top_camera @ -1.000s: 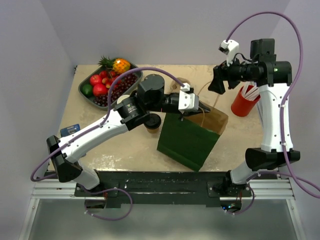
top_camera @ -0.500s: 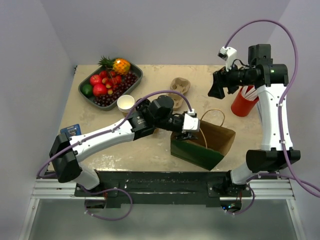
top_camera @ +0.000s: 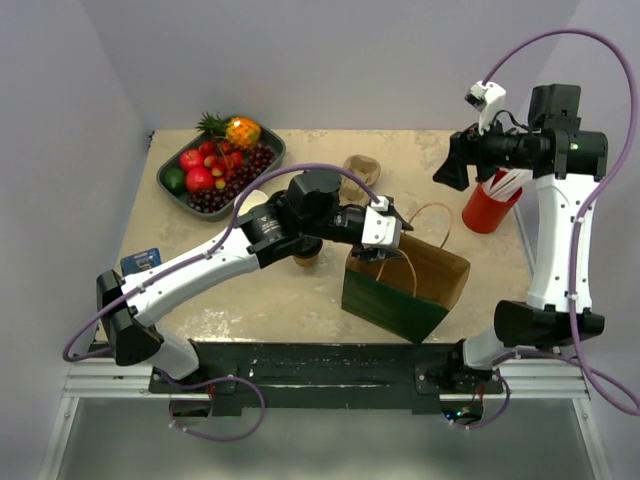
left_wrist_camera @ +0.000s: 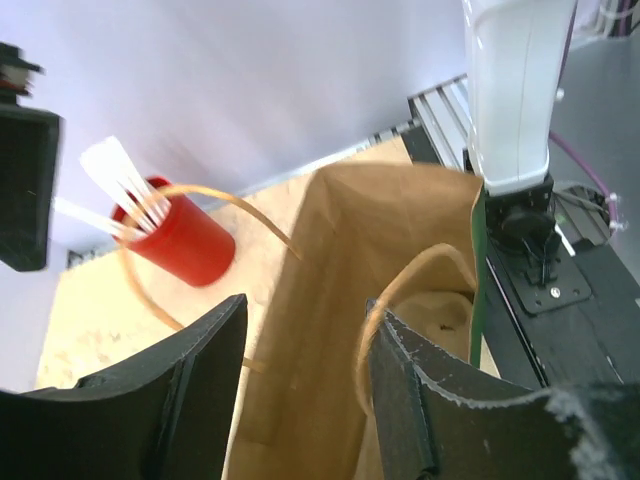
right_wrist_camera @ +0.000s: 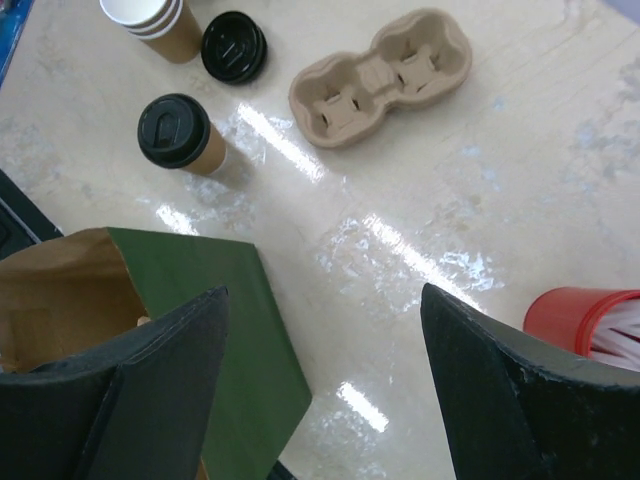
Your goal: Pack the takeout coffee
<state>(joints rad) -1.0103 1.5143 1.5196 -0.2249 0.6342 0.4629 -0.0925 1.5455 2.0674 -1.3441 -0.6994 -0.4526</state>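
One takeout coffee [right_wrist_camera: 180, 135], a tan cup with a black lid, stands upright on the table left of the green paper bag [top_camera: 395, 292]; from above this takeout coffee [top_camera: 306, 259] is half hidden under my left arm. The bag stands with its mouth open. My left gripper [top_camera: 390, 242] hangs open over that mouth. In the left wrist view my left gripper [left_wrist_camera: 305, 345] looks down into the brown inside, and a twine handle [left_wrist_camera: 385, 305] curves by its right finger. My right gripper [top_camera: 448, 170] is raised above the table's back right, open, and my right gripper [right_wrist_camera: 325, 330] holds nothing.
A stack of unlidded cups [right_wrist_camera: 158, 22], a loose black lid [right_wrist_camera: 234, 45] and a pulp carrier [right_wrist_camera: 382, 75] lie behind the bag. A red cup of straws [top_camera: 488, 208] stands at the right. A fruit tray [top_camera: 172, 160] sits back left, a blue card [top_camera: 140, 261] at the left edge.
The bag went from tilted to standing with its mouth open. My left gripper opened, letting go of the bag's top. My right arm shifted slightly to the right.
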